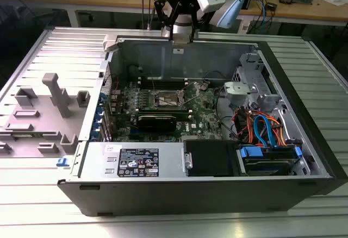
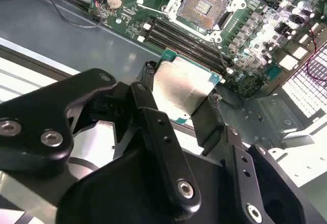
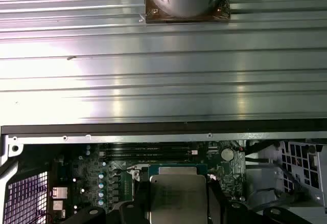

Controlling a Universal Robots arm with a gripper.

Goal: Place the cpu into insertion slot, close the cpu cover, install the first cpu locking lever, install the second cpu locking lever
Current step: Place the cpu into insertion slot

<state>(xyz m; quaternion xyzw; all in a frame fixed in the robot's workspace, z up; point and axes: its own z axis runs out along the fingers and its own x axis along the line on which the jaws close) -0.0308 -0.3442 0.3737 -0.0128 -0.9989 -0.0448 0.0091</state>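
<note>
The gripper [image 2: 180, 92] is clamped on the cpu [image 2: 179, 83], with its black fingers [image 2: 207, 119] pressing on opposite edges of the chip. The chip hangs over the open computer case [image 1: 217, 58], clear of the green motherboard [image 2: 255, 35]. The insertion slot [image 2: 204, 3] lies uncovered at mid-board, next to the memory slots [image 2: 179, 40].
</note>
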